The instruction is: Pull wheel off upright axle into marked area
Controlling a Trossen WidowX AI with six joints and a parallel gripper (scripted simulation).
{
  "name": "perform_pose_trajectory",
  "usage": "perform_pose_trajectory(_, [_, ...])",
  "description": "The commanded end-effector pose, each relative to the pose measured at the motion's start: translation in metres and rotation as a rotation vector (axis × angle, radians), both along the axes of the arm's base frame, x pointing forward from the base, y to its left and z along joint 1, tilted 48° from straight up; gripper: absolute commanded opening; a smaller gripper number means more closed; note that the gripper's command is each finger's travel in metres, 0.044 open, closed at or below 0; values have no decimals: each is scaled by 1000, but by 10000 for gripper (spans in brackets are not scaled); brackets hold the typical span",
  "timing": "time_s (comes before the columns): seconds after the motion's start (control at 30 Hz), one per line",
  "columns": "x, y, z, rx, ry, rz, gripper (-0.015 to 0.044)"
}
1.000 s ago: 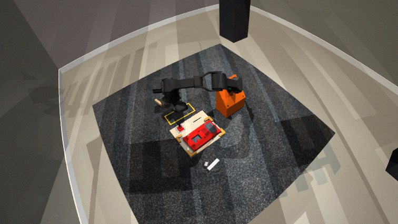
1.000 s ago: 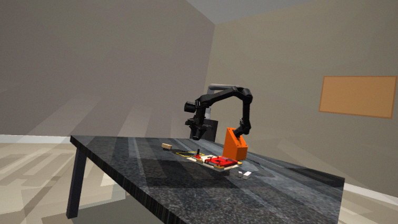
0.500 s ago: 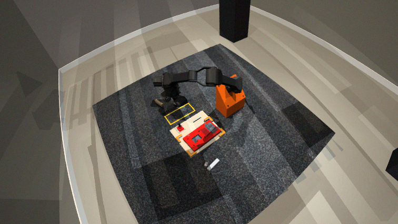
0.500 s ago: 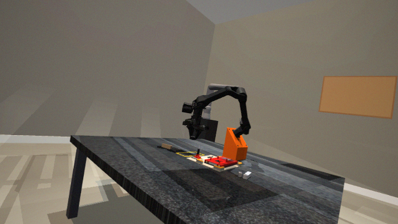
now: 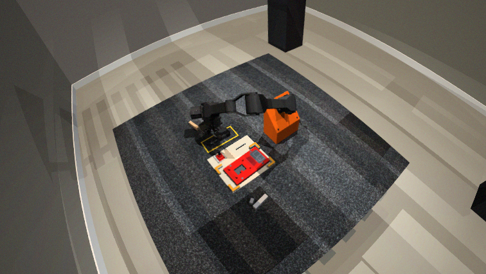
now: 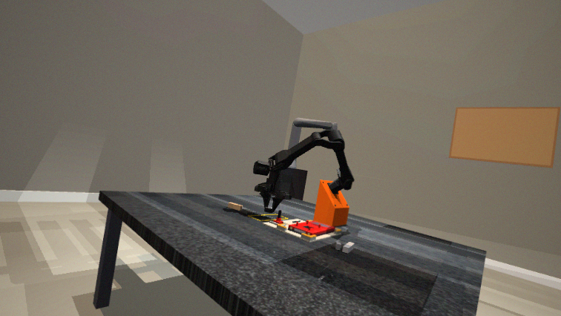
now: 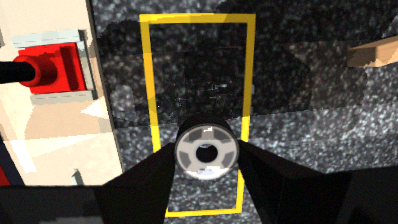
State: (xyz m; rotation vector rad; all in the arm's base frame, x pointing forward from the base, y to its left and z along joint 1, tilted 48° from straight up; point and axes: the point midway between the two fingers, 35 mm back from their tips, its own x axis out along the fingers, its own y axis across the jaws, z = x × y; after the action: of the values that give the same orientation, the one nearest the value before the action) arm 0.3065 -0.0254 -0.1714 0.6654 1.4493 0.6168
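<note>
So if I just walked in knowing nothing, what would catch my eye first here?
Probably the black arm rising from its bright orange base, bent over the dark table. Its gripper pinches a small grey wheel above a yellow-outlined rectangle. Beside that sits a cream board carrying a vivid red plate.

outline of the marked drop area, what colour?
Yellow: a thin rectangular outline on the dark speckled table, clearest in the wrist view, below the wheel.
</note>
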Motion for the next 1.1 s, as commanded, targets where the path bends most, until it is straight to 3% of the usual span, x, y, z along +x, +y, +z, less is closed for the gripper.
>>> perform_pose_trajectory(0.0, [-3,16,-13,10,7,-7,0])
perform_pose_trajectory(0.1, [-4,20,-16,11,7,-7,0])
perform_pose_trajectory(0.47, [-4,16,-12,6,9,7,289])
perform_pose_trajectory(0.8, [-6,-27,27,8,7,-7,300])
perform_pose_trajectory(0.97, [-42,-33,50,6,12,-14,431])
perform_pose_trajectory(1.07, [-74,-35,73,6,12,-10,440])
